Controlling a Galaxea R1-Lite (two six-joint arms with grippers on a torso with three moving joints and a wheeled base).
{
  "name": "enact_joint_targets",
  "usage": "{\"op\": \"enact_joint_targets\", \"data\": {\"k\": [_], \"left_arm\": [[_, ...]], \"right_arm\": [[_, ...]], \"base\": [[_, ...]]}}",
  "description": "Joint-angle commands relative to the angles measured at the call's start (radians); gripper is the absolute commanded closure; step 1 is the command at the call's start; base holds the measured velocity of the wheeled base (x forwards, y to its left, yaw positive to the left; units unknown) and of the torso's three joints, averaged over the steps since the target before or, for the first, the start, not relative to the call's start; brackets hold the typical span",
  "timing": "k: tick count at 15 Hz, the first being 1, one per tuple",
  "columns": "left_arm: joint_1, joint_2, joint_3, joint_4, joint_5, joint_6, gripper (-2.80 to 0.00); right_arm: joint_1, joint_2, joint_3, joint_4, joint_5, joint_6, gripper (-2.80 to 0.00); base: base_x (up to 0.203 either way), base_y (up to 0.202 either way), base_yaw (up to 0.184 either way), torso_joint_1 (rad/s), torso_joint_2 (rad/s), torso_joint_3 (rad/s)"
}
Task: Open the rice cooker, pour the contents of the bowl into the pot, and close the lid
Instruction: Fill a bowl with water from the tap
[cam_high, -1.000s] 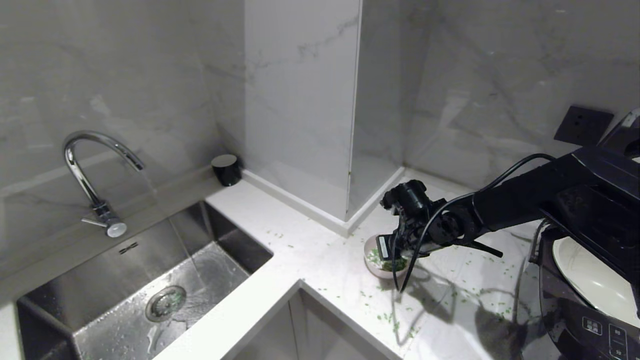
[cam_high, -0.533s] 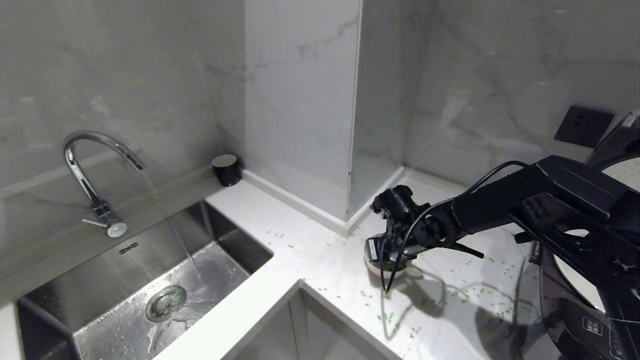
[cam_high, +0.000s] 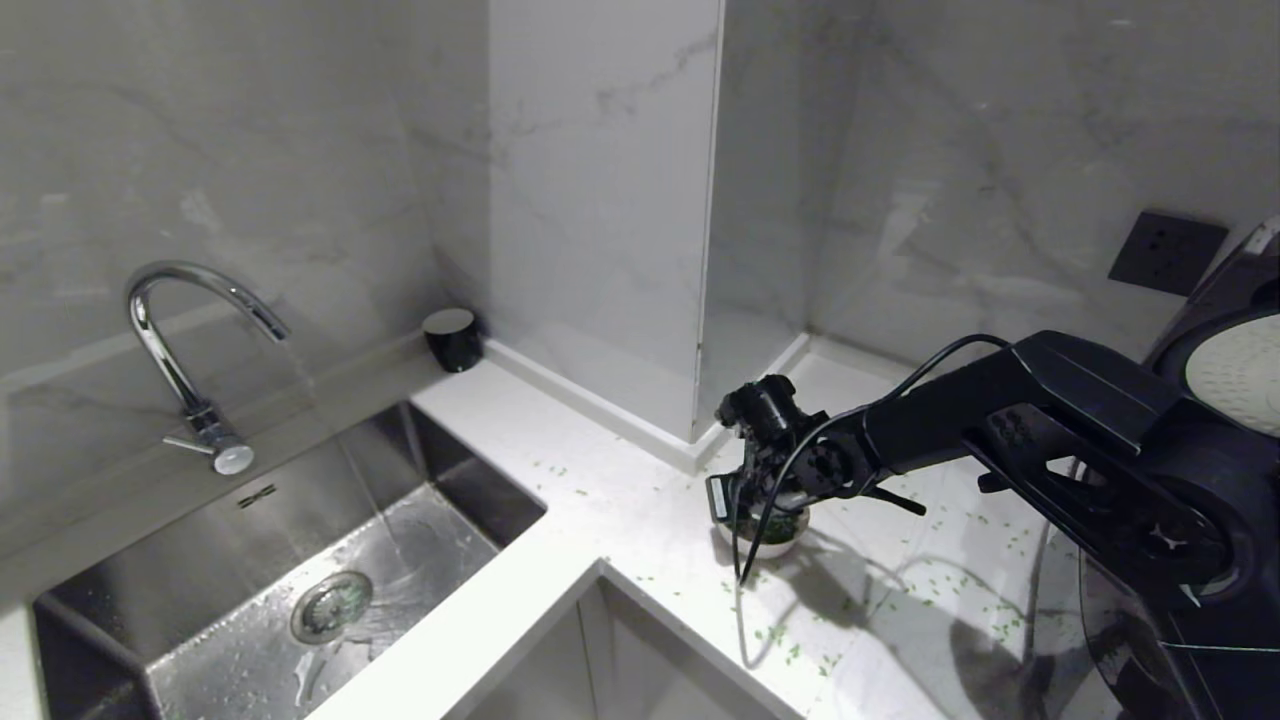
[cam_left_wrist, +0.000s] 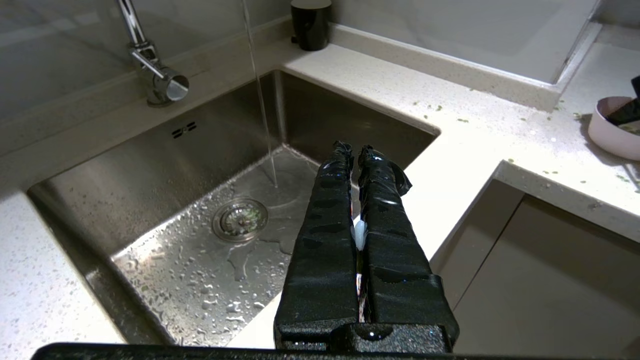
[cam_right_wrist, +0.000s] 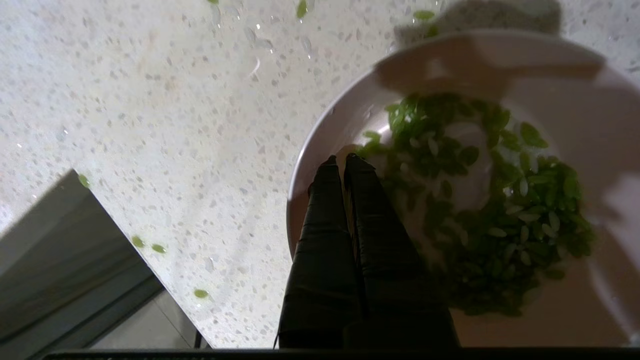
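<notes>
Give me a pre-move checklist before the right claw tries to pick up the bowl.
1. Cooker's dark hinged lid raised, dimpled plate showing: ok.
2. Small pale pink round bowl upright on the speckled white counter: ok.
3. Tiny bright green grains in the bowl: ok, though many lie scattered on the counter.
4. Right claw over the bowl's rim: ok.
5. Right claw open to straddle the rim: not ok, fingers together.
6. Left claw clear of the bowl, shut above the steel sink: ok.
</notes>
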Motion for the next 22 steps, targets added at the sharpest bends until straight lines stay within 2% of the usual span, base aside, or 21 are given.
{"op": "enact_joint_targets", "data": {"k": [1, 6, 19, 22], "left_arm": [[0.000, 0.000, 0.012, -0.001, 0.000, 0.000, 0.00], [0.000, 0.000, 0.012, -0.001, 0.000, -0.001, 0.00], [0.003, 0.000, 0.012, -0.002, 0.002, -0.003, 0.00], [0.003, 0.000, 0.012, -0.002, 0.002, -0.003, 0.00]], "right_arm": [[0.026, 0.001, -0.031, 0.000, 0.000, 0.023, 0.00], [0.099, 0.026, -0.093, 0.007, -0.005, 0.034, 0.00], [0.186, 0.150, -0.307, 0.007, -0.016, 0.039, 0.00], [0.207, 0.192, -0.375, 0.006, -0.065, 0.039, 0.00]], "base": [[0.000, 0.000, 0.000, 0.000, 0.00, 0.000], [0.000, 0.000, 0.000, 0.000, 0.00, 0.000], [0.000, 0.000, 0.000, 0.000, 0.00, 0.000], [0.000, 0.000, 0.000, 0.000, 0.00, 0.000]]}}
